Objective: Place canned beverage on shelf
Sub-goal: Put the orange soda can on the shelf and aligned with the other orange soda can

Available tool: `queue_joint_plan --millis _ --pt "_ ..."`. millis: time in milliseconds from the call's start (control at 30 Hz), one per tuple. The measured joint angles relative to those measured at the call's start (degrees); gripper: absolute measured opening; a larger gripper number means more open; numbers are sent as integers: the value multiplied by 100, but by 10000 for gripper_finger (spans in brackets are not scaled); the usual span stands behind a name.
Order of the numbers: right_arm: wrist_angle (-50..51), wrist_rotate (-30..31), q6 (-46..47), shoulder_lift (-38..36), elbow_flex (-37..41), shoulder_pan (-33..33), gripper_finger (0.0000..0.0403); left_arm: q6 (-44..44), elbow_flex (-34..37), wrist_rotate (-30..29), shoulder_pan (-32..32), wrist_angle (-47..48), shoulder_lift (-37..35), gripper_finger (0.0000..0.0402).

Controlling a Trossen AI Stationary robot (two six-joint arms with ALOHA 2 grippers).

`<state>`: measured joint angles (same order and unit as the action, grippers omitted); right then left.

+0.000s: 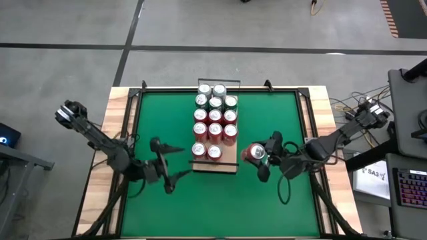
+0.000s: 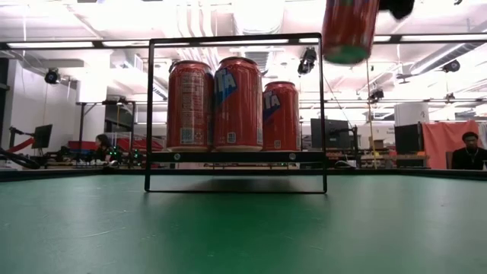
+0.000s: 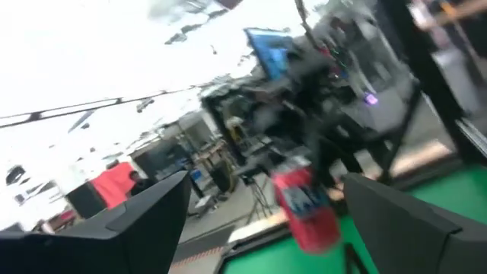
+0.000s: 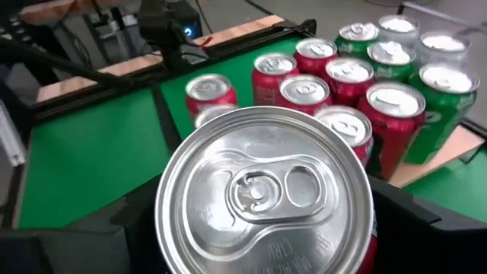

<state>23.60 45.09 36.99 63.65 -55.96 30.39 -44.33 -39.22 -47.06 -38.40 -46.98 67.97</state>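
Red aluminium: one canned beverage (image 1: 254, 154), clamped in my right gripper (image 1: 262, 159) and carried clear of the green mat (image 1: 267, 200), just beside the shelf (image 1: 215, 167); I judge it is lifted to clear the end rail. The shelf stands mid-table, stocked with red and green cans (image 1: 215, 117), its near right corner bare, likely the slot I want. My left gripper (image 1: 172, 165) waits nearby, jaws wide, empty. Lettering legible: "TA" on a shelved can (image 2: 237, 103).

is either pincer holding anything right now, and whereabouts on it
The right pincer holds a red can by its sides, lifted off the mat. The left pincer is open, empty.
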Motion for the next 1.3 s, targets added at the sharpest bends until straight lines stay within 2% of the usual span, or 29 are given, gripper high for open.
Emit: queue_joint_plan --millis 100,333,567,767,967,1300 --pt "-439 -9 118 -2 475 -151 299 20 344 -57 42 -230 -353 329" --pt "-562 -12 1096 76 952 -350 299 -135 909 -57 105 -448 -822 329" --pt "-971 -2 1171 525 919 -479 299 -169 1064 -47 130 -446 -923 329" --pt "-936 -10 1000 954 619 -699 299 -170 1077 -45 143 -443 -916 329" --pt "-918 -55 888 1113 314 -860 299 -169 1077 -45 143 -442 -912 329" --pt "-945 -139 1102 1363 277 -981 299 -169 1077 -42 143 -442 -910 329"
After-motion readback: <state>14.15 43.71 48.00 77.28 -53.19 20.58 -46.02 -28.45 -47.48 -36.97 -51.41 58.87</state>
